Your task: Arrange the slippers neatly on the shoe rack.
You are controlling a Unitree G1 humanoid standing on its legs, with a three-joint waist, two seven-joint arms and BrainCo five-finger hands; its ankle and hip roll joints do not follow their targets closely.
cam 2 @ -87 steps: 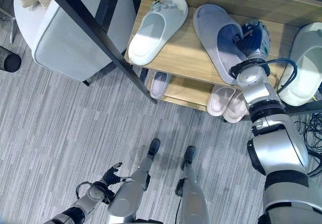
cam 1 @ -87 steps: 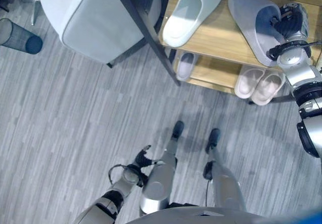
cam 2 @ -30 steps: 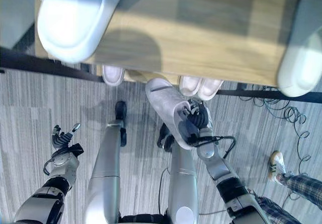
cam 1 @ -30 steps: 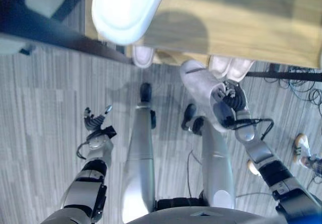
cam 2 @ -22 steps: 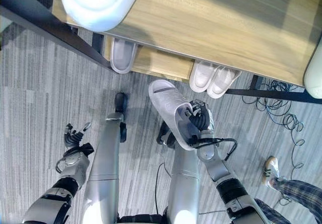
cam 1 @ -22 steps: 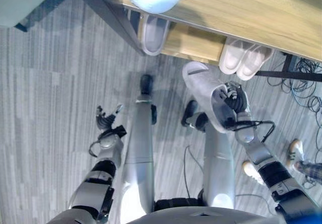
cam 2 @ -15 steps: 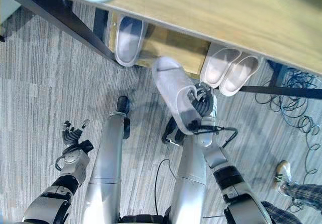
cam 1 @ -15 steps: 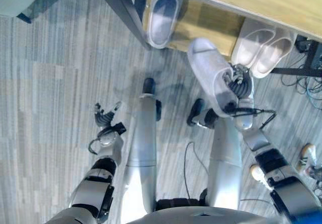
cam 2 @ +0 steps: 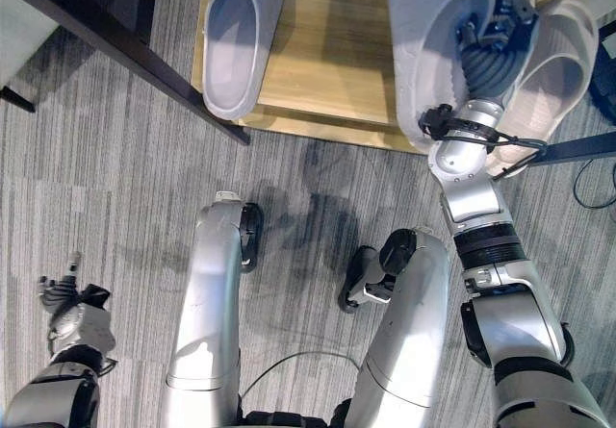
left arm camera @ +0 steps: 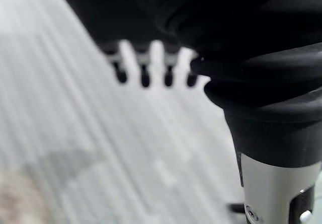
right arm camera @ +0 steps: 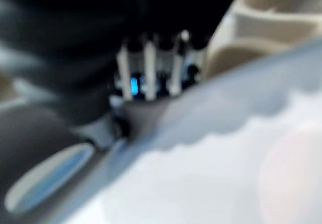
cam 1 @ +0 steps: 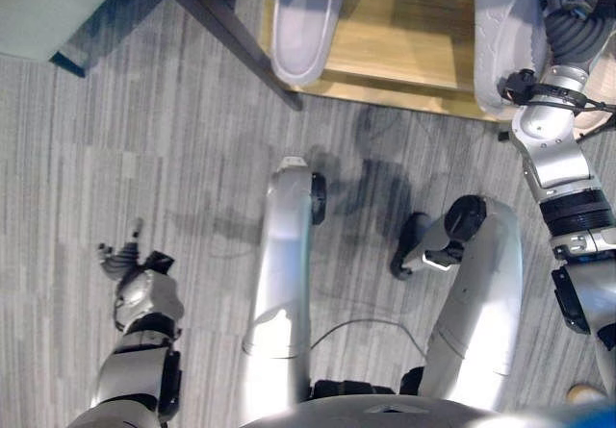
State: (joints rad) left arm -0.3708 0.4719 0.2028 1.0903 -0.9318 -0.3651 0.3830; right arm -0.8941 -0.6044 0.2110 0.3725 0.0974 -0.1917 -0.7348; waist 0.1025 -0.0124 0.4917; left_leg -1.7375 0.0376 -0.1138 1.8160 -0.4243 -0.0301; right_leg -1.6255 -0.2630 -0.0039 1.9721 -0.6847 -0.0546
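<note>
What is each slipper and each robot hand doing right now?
Grey slipper: held by the right hand, over the low shelf.
Right hand: fingers curled inside that slipper.
Lone slipper: lying flat on the shelf.
Beige slippers: side by side on the shelf.
Left hand: empty, over the floor.

A pale lilac-grey slipper (cam 2: 435, 38) is held over the low wooden shelf of the shoe rack (cam 2: 332, 58), its open heel end toward the robot, with the right hand (cam 2: 486, 48) curled into its opening. Just beside it on the right, a beige pair of slippers (cam 2: 553, 67) lies on the shelf. Well apart at the shelf's left end, another lilac slipper (cam 2: 241, 34) lies sole down, overhanging the front edge.
</note>
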